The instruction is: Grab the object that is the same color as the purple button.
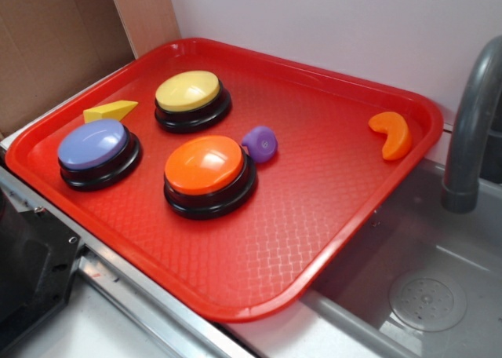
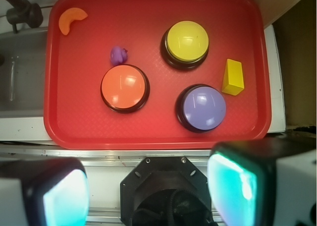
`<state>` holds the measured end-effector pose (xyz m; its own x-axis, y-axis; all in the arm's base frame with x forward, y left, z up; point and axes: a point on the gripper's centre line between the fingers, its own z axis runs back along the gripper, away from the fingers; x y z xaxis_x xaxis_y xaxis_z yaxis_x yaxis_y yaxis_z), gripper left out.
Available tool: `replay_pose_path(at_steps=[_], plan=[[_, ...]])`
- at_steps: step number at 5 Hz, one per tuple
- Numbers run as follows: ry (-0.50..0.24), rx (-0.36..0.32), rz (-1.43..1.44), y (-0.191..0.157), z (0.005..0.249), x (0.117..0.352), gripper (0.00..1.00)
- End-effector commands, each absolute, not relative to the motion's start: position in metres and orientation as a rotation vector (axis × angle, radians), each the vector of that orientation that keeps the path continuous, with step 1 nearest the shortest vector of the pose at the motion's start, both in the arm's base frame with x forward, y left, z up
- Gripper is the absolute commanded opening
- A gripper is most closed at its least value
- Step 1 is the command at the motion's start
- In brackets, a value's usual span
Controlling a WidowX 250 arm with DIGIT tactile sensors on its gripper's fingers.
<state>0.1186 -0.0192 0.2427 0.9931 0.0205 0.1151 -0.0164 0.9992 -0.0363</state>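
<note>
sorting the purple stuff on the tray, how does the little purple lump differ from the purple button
Size: the purple lump is far smaller than the purple button.
Shape: the lump is an irregular rounded blob with a small dimple; the button is a round dome on a black base.
Place: the lump lies right beside the orange button, the purple button near the yellow wedge.
Both are purple and sit on the red tray.

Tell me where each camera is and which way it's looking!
Exterior: off to one side and above, looking slantwise down at the red plastic tray beside the grey sink; no robot part clearly shows.
Wrist: on the arm, high above, looking straight down; two blurred gripper fingers frame the bottom, spread wide.
Both show: the tray, the round lavender-purple button, the small glossy purple lump by the orange-topped button.
</note>
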Motion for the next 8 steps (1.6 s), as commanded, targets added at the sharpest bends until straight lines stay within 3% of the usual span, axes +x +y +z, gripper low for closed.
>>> replay_pose_path(at_steps=[1,5,7,8], plan=[[-0.116,-0.035,0.019,-0.019,0.243,0.119,1.00],[-0.108,-0.013,0.147,-0.056,0.128,0.240,1.00],[-0.091,0.097,0.202,-0.067,0.079,0.267,1.00],[-0.079,0.103,0.209,-0.065,0.061,0.276,1.00]])
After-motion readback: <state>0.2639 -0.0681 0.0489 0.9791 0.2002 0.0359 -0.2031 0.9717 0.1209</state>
